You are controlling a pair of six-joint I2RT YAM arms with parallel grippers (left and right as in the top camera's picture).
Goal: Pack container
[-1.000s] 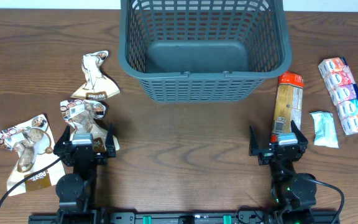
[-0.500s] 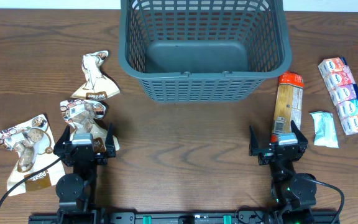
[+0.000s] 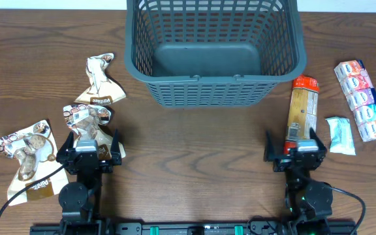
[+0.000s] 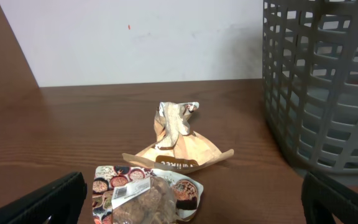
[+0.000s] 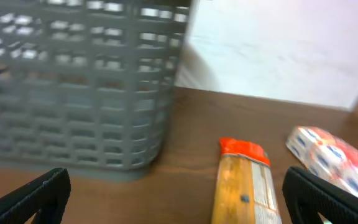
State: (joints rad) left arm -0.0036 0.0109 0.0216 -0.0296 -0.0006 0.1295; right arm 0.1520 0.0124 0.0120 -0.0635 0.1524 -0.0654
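The whole view is blurred. The right gripper (image 5: 176, 190) is spread wide, its black fingers (image 5: 30, 196) showing in both lower corners. The grey lattice basket (image 5: 73, 81) fills the upper left and stands on the brown desk (image 5: 191, 137), towards its far edge, where a white wall (image 5: 278, 43) rises. Right of the basket and apart from it lies a long yellowish packet (image 5: 246, 183), its orange end towards the far edge. Further right lies a white, pink and blue pack (image 5: 328, 158).

I see the container (image 3: 201, 91) dark grey and latticed, the bench (image 3: 194, 150) brown wood-grain, one packet (image 3: 301, 111) tan, orange-topped.
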